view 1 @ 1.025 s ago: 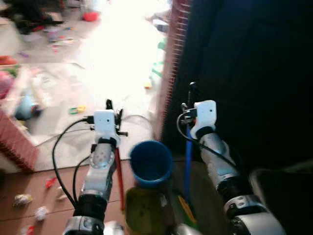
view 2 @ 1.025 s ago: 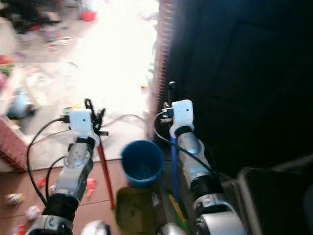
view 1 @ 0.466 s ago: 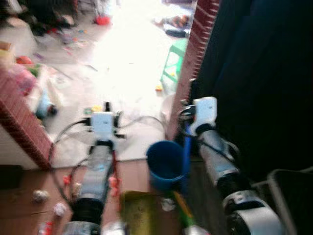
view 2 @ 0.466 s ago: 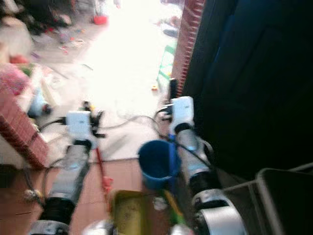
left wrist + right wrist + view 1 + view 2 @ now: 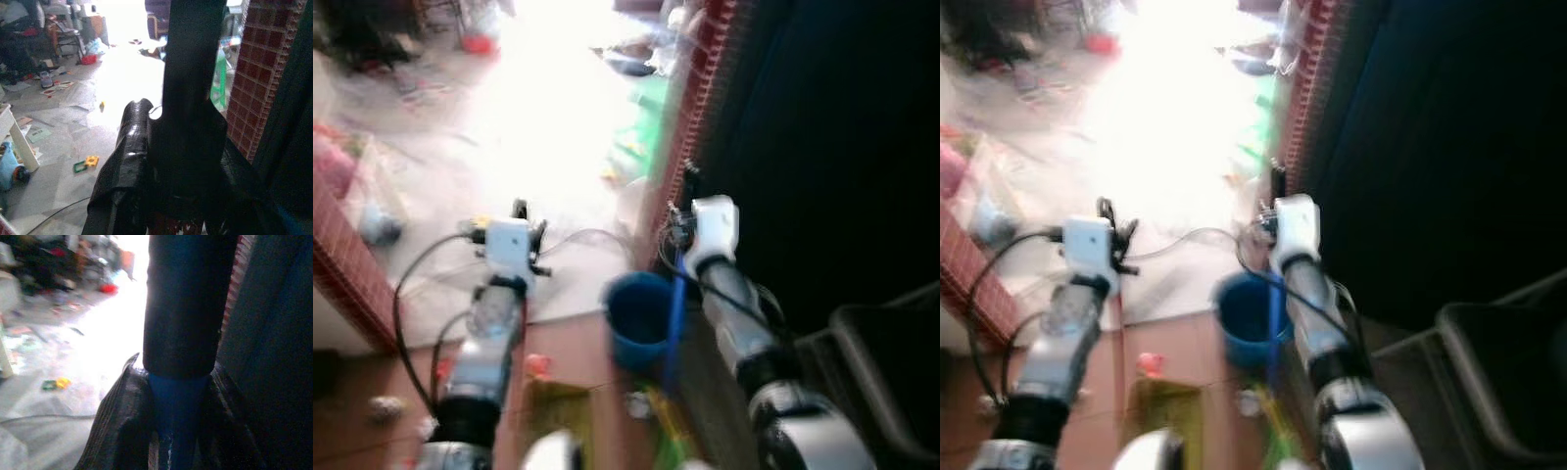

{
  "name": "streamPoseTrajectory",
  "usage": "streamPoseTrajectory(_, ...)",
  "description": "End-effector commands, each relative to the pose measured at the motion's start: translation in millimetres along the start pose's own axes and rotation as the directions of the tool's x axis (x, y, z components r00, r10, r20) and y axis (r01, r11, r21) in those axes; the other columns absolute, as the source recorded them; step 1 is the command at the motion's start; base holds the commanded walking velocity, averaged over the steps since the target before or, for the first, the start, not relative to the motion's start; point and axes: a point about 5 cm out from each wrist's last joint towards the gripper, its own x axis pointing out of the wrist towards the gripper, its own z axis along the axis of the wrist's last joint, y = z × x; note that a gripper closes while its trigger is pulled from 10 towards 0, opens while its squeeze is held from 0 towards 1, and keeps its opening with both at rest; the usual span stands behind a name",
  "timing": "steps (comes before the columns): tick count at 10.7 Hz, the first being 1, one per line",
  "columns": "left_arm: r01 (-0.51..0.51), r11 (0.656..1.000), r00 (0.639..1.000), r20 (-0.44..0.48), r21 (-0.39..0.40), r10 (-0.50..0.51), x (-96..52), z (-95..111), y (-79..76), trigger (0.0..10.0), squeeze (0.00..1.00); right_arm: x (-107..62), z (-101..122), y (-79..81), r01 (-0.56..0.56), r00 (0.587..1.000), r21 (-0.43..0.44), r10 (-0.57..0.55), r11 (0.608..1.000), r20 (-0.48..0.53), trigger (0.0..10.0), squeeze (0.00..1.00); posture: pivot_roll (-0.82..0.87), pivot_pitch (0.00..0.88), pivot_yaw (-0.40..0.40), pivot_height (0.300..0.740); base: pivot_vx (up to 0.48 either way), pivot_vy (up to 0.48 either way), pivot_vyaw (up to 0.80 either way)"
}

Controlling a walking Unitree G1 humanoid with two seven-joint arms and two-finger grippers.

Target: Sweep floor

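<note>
Both grippers clamp upright handles at frame centre.
Right gripper (image 5: 168,396) grips the blue broom handle (image 5: 675,308) beside the round blue plastic bucket (image 5: 638,315); its contents unclear. Left gripper (image 5: 168,186) clamps a black-topped red stick (image 5: 1119,328).

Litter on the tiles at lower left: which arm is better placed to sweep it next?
Probably right. The left claw holds the red dustpan handle on the side where the litter lies; the right claw grips the blue broom handle by the brick wall.

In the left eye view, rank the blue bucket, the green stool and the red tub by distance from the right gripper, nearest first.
From the right gripper:
1. Blue bucket, just below it and slightly left, on the floor edge.
2. Green stool, ahead beside the brick pillar.
3. Red tub, far ahead on the left.
</note>
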Motion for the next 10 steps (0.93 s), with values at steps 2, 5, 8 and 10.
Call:
streamPoseTrajectory(2, 0.041, 0.999, 0.998, 0.048, -0.016, -0.04, 5.3, 13.6, -11.8, 10.0, 0.0, 3.7, 8.6, -6.4, 0.016, 0.999, -0.038, -0.015, 0.999, 0.031, 10.0, 0.0, 0.06, 0.0, -0.054, 0.74, 0.0, 0.0, 0.0)
streamPoseTrajectory(5, 0.071, 0.997, 0.996, 0.053, -0.017, -0.07, 5.3, 14.3, -14.2, 10.0, 0.0, 1.8, 6.5, -11.4, 0.037, 0.999, -0.047, -0.036, 0.998, 0.029, 10.0, 0.0, 0.06, 0.0, -0.047, 0.74, 0.0, 0.16, 0.0)
streamPoseTrajectory(8, 0.062, 0.998, 0.997, 0.05, 0.002, -0.062, 9.1, 16.5, -13.3, 10.0, 0.0, 4.7, 9.6, -10.3, 0.043, 0.998, -0.046, -0.041, 0.998, 0.039, 10.0, 0.0, 0.06, 0.0, -0.04, 0.74, 0.0, 0.48, 0.0)
streamPoseTrajectory(10, 0.054, 0.998, 0.996, 0.069, 0.021, -0.055, 8.7, 18.0, -14.7, 10.0, 0.0, 4.7, 9.6, -10.7, 0.043, 0.998, -0.049, -0.041, 0.998, 0.041, 10.0, 0.0, 0.06, 0.0, -0.041, 0.74, 0.0, 0.174, 0.0)
